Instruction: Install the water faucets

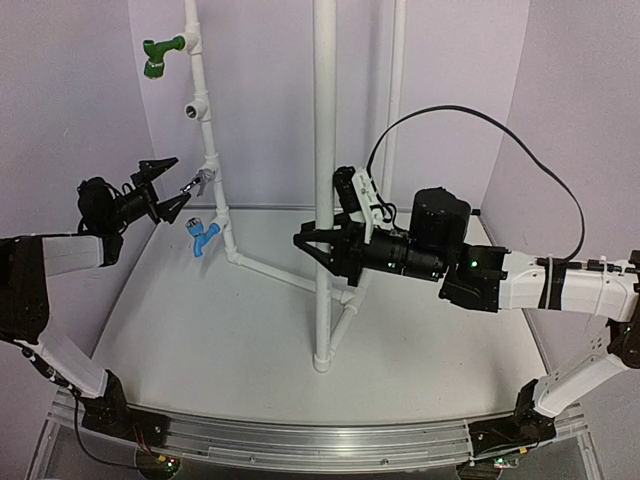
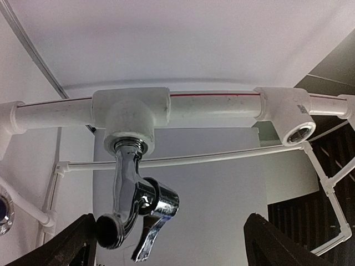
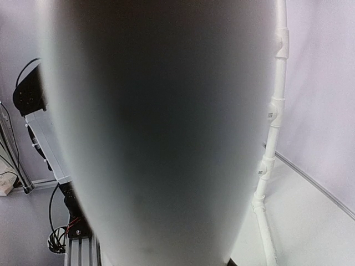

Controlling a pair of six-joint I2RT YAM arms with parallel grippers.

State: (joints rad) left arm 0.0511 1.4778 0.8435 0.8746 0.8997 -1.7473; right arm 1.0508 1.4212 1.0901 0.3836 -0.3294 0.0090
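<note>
Left wrist view: silver faucet sits in white tee, shiny chrome, spout and handle pointing down. Left gripper fingers wide apart either side of it, holding nothing. Right gripper clamped on thick upright pipe. Judged: tightening stage; next move needs a square grip on the faucet body, then a turn

The silver faucet is polished chrome metal, mirror-bright, while the blue faucet and the green faucet look like smooth coloured plastic. The thin pipes, their tee fittings and the thick post are smooth white plastic, mostly matt, and the desk is a matt white sheet edged at the near side by a brushed metal rail. The left pincer and the right pincer are matt black plastic, and the cable has a dull black rubbery skin.
</note>
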